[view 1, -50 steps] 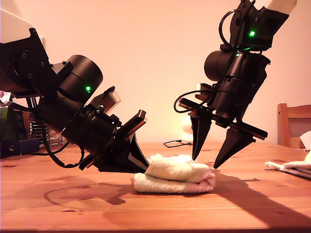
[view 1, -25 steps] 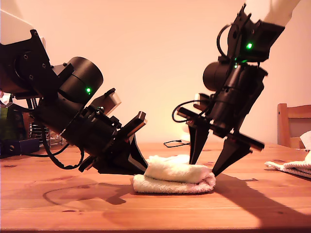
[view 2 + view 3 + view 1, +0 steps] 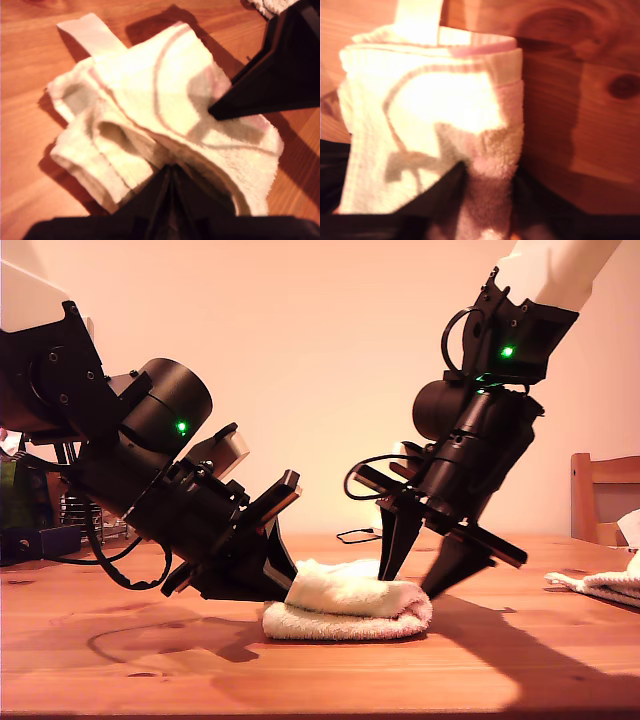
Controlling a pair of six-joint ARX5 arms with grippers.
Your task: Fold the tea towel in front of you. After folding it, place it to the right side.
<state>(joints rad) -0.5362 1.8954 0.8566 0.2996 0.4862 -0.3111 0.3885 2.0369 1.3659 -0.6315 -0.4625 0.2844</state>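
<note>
**Tea towel** (image 3: 345, 602): cream with pale stripes, folded into a thick two-layer bundle. It lies flat on the worktop (image 3: 150, 660), just below the middle of the exterior view. A plain loop tab (image 3: 92, 30) sticks out from one end.

**My first gripper** (image 3: 285, 585): set low and steeply tilted at the towel's end towards the exterior view's left. The jaws are pressed together, and the tips are buried in the raised upper fold, which is pinched there. In the first wrist view (image 3: 170, 172) only a thin seam is seen between the two fingers, with cloth bunched over the tips.

**My second gripper** (image 3: 405, 585): held over the towel's opposite end, reaching down from the upper right of the exterior view. The jaws are spread wide and straddle that end. One fingertip (image 3: 451, 182) rests on the top layer, and the other is down beside the towel's edge, at or near the worktop. No cloth is clamped.

**Other items:**
- A second towel (image 3: 600, 585) lies at the exterior view's right edge, well apart.
- A wooden chair (image 3: 600, 490) stands behind it.
</note>
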